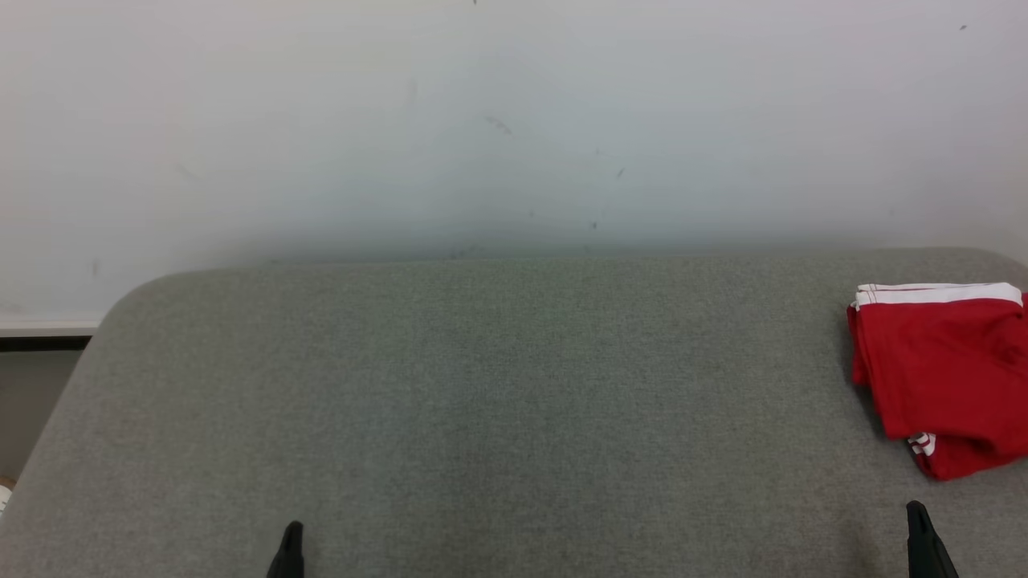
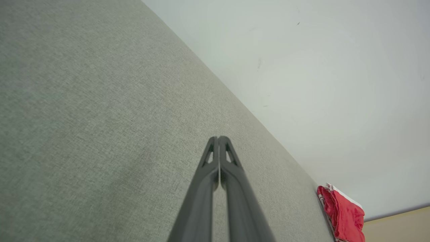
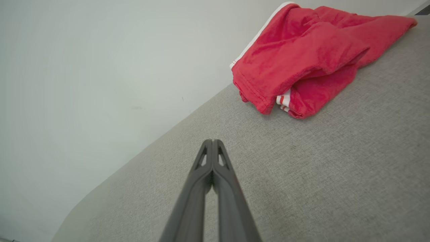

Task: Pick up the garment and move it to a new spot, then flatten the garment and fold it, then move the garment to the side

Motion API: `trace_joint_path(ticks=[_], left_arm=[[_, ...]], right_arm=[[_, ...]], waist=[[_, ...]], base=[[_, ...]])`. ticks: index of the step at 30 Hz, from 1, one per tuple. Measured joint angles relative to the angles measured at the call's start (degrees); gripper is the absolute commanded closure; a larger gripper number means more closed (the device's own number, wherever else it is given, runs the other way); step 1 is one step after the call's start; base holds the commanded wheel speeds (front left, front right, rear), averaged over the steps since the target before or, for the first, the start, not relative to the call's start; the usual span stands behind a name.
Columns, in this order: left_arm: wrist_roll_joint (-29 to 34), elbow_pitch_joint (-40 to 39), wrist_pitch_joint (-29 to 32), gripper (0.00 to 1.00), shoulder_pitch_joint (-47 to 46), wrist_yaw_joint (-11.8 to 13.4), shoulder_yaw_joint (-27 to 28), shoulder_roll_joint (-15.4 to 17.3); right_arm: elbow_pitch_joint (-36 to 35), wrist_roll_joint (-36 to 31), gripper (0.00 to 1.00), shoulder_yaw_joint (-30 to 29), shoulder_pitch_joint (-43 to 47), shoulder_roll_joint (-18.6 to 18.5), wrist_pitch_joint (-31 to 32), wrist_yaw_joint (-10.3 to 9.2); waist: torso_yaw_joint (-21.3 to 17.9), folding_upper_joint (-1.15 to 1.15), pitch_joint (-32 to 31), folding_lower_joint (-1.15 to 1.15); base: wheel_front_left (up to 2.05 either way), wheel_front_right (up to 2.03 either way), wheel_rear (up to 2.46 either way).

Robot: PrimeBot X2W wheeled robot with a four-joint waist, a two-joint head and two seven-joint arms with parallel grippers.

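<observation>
The garment (image 1: 944, 373), red with white striped trim, lies folded in a bundle at the right side of the grey fabric surface (image 1: 498, 401), partly cut by the head view's right edge. It also appears far off in the left wrist view (image 2: 342, 213) and close ahead in the right wrist view (image 3: 302, 60). My left gripper (image 1: 293, 530) is shut and empty near the front edge, far to the left of the garment. My right gripper (image 1: 915, 510) is shut and empty, just in front of the garment and apart from it. Both wrist views show the fingers pressed together (image 2: 218, 138) (image 3: 212, 142).
A pale wall (image 1: 482, 120) rises right behind the grey surface. At the far left the surface's rounded corner drops off toward a dark baseboard and floor (image 1: 32, 377). The wide middle of the surface is bare fabric.
</observation>
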Motion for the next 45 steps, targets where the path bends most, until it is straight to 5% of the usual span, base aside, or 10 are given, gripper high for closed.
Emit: trace_joint_path(ticks=[45], left_arm=[[-27.69,1.33,7.16,1.00,-6.34,-2.61,4.67,0.23]], right_arm=[[-0.32,28.89,1.00,-1.30,-4.96,-0.03,7.08,-0.01]], waist=[[0.35,0.00,1.61,0.00]], base=[[0.00,0.00,0.00]])
